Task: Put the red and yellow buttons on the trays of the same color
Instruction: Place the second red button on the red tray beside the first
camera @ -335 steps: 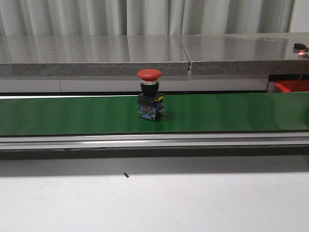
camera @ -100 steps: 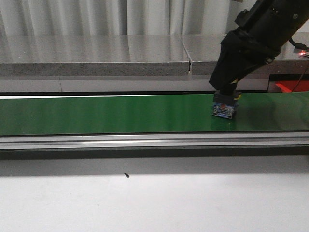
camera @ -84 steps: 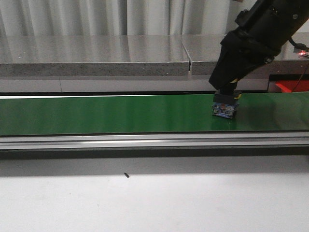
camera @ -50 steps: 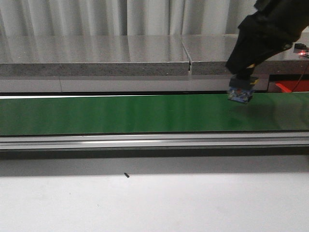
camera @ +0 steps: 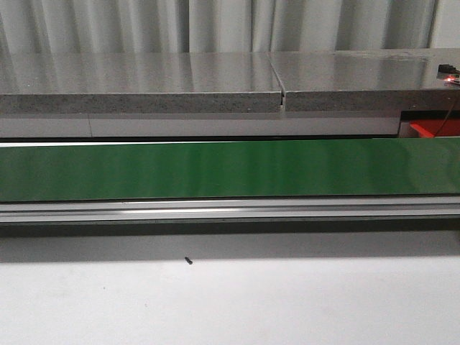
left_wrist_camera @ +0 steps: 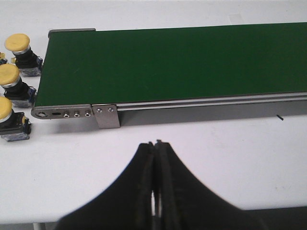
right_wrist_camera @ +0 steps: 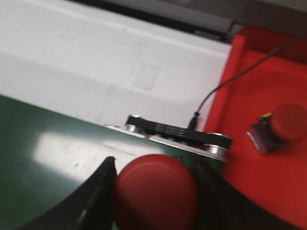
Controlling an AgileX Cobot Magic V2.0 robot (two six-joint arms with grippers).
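right tool (right_wrist_camera: pixel 156 191) apparently clamps red button (right_wrist_camera: pixel 156 194); left tool (left_wrist_camera: pixel 154 191) closed.

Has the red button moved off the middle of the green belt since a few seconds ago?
Yes. It went right along the green belt and out of the front view; the right gripper now holds the red button over the belt's end, near the red tray.

White table (left_wrist_camera: pixel 201 143), green conveyor belt (left_wrist_camera: pixel 182 60) on it, three yellow buttons (left_wrist_camera: pixel 10 76) beside belt's end

Green belt (camera: pixel 215 169) bare in front view; one red button (right_wrist_camera: pixel 280 127) occupies red tray (right_wrist_camera: pixel 268 182).
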